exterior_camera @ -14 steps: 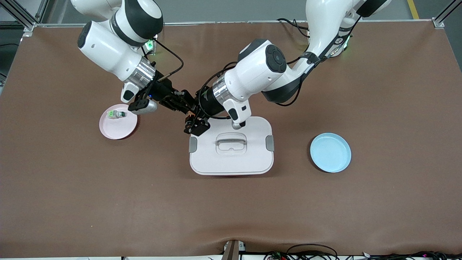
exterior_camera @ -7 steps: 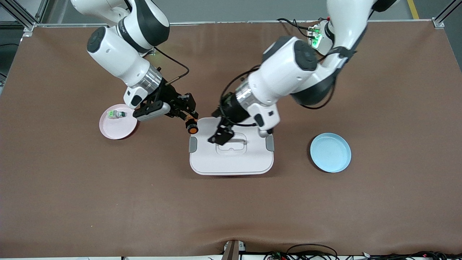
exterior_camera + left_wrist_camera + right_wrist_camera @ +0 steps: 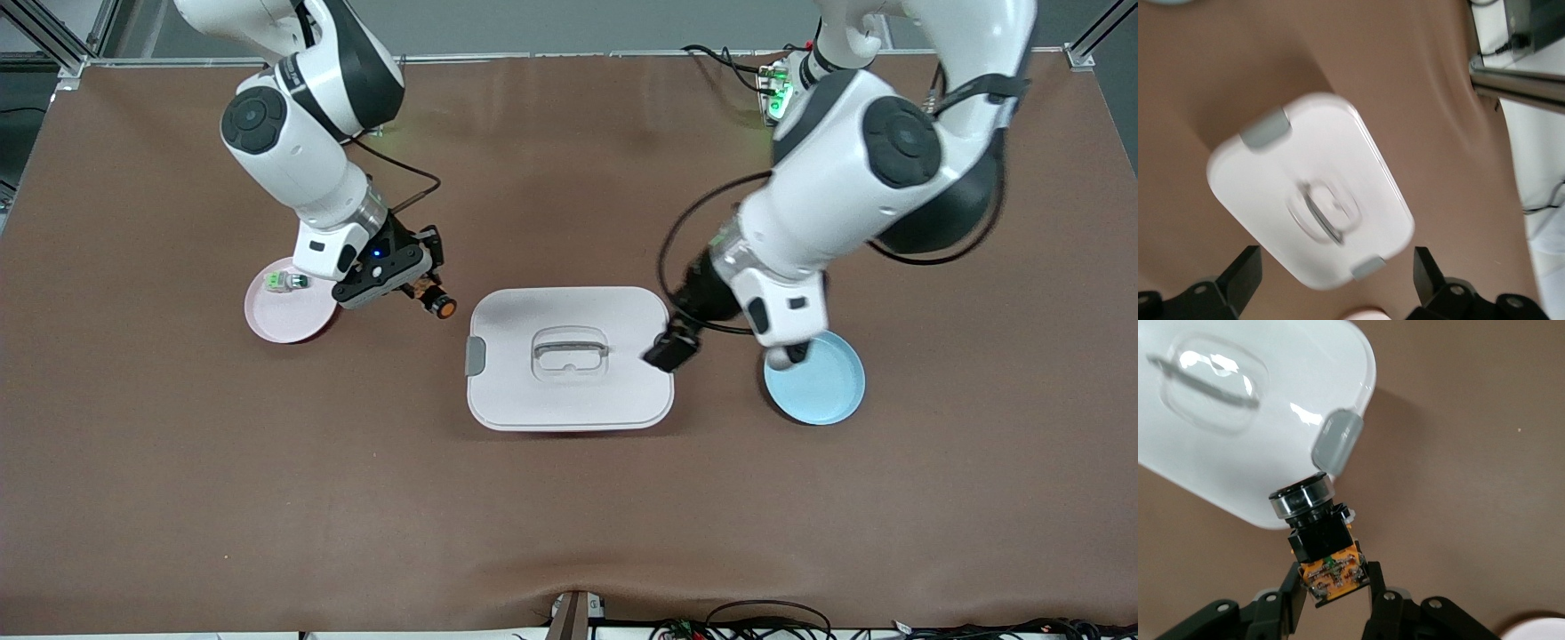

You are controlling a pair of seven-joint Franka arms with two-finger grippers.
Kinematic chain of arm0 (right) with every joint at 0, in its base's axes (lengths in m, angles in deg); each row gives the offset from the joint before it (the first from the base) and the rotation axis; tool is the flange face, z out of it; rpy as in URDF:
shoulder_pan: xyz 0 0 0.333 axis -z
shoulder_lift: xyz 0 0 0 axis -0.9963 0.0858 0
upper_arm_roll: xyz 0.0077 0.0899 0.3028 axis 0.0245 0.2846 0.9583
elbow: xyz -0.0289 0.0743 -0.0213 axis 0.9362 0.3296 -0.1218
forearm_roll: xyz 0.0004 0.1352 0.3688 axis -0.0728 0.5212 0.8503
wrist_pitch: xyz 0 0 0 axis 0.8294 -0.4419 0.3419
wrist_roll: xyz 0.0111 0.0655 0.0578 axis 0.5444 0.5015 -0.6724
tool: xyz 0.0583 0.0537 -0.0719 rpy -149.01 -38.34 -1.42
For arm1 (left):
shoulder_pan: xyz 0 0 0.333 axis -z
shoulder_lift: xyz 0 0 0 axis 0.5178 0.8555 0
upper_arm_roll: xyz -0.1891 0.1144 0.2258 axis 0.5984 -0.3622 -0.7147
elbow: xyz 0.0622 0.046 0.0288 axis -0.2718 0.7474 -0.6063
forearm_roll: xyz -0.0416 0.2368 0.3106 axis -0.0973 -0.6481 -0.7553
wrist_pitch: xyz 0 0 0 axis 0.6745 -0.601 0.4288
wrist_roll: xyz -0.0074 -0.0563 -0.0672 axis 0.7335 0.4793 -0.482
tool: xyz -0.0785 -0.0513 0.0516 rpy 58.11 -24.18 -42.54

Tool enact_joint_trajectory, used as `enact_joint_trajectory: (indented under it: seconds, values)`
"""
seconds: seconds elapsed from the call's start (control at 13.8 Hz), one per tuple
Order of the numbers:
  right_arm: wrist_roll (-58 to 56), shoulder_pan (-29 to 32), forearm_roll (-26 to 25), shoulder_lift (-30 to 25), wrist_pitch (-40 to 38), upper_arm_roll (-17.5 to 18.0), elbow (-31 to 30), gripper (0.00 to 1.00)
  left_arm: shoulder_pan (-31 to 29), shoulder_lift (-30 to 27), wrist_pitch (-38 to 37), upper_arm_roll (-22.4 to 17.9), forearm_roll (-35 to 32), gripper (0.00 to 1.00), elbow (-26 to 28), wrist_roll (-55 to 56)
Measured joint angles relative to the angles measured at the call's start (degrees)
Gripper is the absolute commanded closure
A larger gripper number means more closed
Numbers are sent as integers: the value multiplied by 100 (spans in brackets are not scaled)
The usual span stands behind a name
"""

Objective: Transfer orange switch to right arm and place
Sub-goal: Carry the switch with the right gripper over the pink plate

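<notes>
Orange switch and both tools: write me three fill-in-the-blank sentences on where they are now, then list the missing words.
1. The orange switch is held by the ____ tool.
2. The left tool is open and hangs over an edge of the white ____.
3. The small white-and-green part lies on the ____ plate, while the blue plate holds nothing that can be seen.

Missing words: right; lid; pink
</notes>
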Motion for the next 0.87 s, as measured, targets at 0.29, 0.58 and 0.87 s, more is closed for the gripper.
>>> enact_joint_trajectory:
  seconds: [0.29,0.58,0.87]
  values:
    - [-1727,528,-108,-63,-420,-23,-39,100,-815,-100,-971,-9,-892,0,-1,-1951]
    - [-3197,1048,-145,-304,-449,-35,-430,100,-1434,-229,-1205,-16,-1385,0,-2,-3750]
    - [-4462,1618,-175,-648,-430,-47,-1011,100,-2096,-447,-1244,-18,-1402,0,2,-5244]
